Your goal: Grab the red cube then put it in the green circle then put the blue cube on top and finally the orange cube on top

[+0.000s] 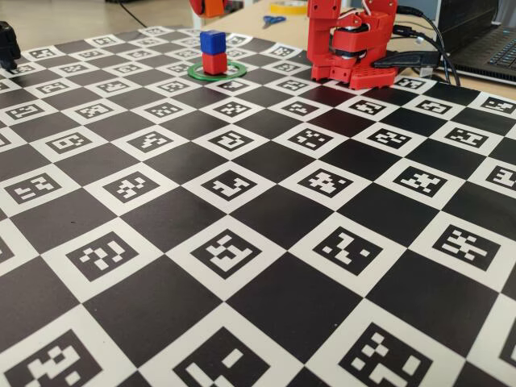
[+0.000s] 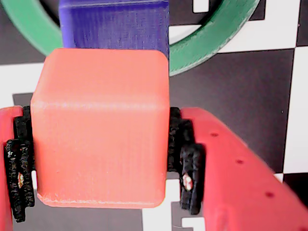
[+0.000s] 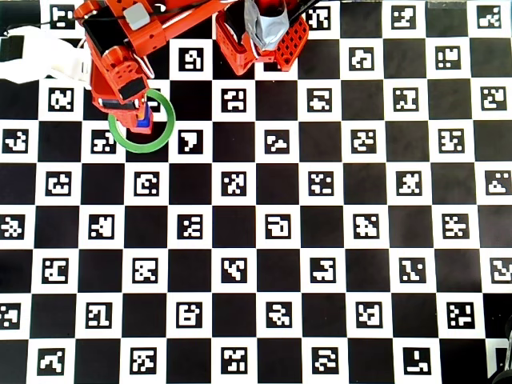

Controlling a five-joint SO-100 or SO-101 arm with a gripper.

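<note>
The setting is a robotics lab or maker workspace. The surface is covered by a black-and-white checkerboard sheet with a coded marker printed in each white square. A red 3D-printed arm stands at its far edge. Behind it lie a laptop, cables, scissors and a tape roll.
</note>
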